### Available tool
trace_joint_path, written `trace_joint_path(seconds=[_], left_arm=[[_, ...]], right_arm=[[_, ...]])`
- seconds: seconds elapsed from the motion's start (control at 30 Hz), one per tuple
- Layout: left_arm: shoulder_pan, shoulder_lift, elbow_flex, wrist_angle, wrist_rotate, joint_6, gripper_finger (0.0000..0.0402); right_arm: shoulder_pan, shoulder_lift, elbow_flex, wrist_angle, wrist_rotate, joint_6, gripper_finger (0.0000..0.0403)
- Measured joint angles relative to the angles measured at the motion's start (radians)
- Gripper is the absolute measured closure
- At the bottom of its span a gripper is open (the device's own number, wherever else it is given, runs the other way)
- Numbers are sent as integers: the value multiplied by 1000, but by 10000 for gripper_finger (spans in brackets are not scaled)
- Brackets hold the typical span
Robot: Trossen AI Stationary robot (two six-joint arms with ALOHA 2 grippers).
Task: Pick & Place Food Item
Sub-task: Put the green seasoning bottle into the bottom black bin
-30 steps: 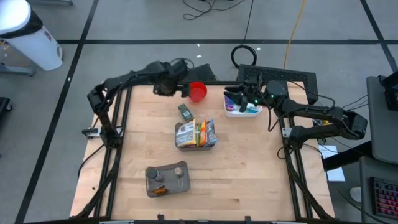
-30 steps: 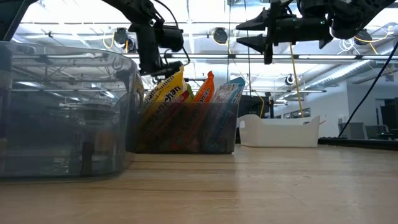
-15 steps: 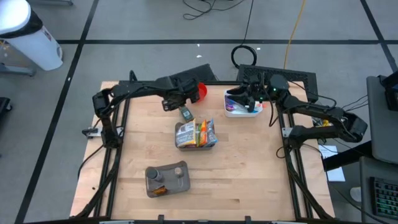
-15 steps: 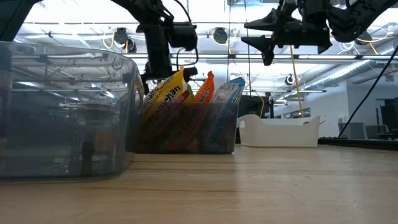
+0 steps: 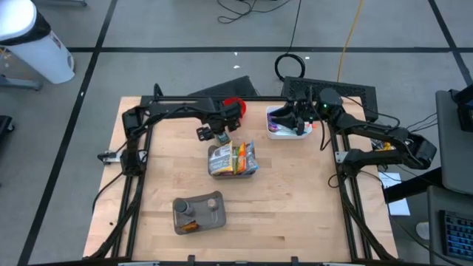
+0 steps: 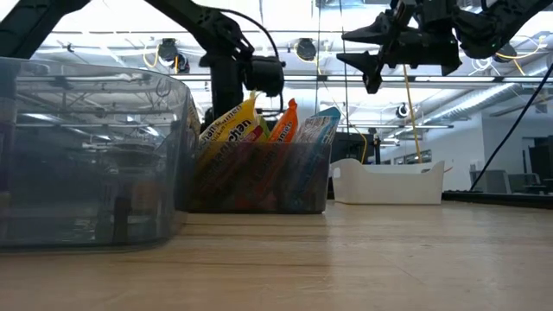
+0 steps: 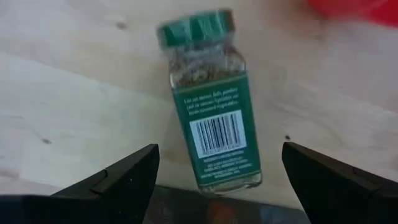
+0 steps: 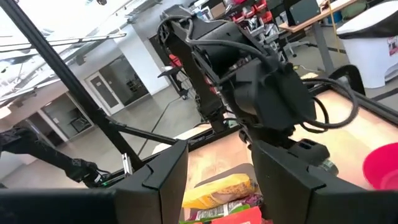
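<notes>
i am hovering the left pincer (image 7: 214, 180), fingers spread wide, over the spice jar (image 7: 211, 106) lying flat on the counter (image 7: 74, 112), aiming to straddle its label squarely before lowering.

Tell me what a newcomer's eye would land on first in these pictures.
Probably the spice jar, green-capped and lying on its side on the wooden table, with the left gripper right above it, jaws wide on either side. Next, the clear bin of bright snack packets at the table's middle. The right gripper hangs over the white tray at the far right.
</notes>
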Motion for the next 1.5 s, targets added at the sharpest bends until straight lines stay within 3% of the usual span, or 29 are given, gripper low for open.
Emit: trace_joint_path(seconds=[0.4,0.6,1.0,1.5], left_arm=[[-11,100,0,13,44,-51,68],[-10,103,0,53,-20,-67,86],[-6,103,0,61,-24,-27,195],[11,56,0,-36,-26,175,195]], right_arm=[[0,0,0,-33,0,4,232],[0,0,0,-48,0,6,232],[0,0,0,-49,0,19,232],[0,0,0,-57,-52,27,232]])
